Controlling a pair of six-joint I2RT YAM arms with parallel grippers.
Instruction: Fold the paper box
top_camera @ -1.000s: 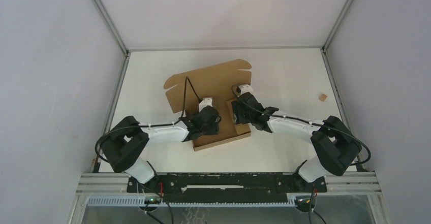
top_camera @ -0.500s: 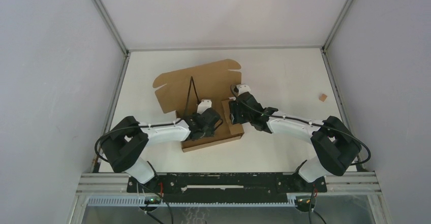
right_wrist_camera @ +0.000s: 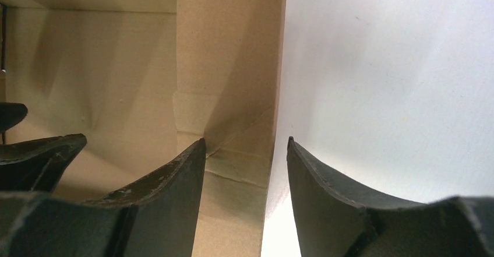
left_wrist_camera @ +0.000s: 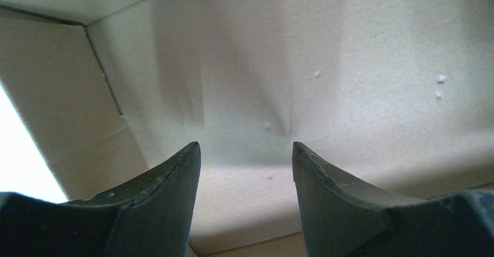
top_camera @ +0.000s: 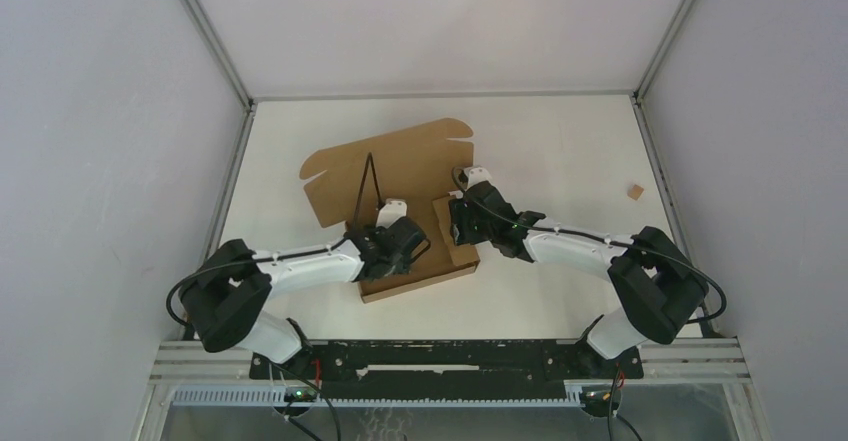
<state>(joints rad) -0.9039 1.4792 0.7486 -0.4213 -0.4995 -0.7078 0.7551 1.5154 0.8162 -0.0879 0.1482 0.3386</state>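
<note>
Paper box (top_camera: 400, 166) was partly formed: near walls up, lid panel lay flat, unclosed. Left gripper (left_wrist_camera: 246, 152) hung spread, empty inside it. Right gripper (right_wrist_camera: 246, 146) stood spread astride a side flap (right_wrist_camera: 233, 64).

No text, label, brand, number or sign can be read in any view. The plain brown cardboard box (top_camera: 420, 161) shows only bare, unprinted faces.
</note>
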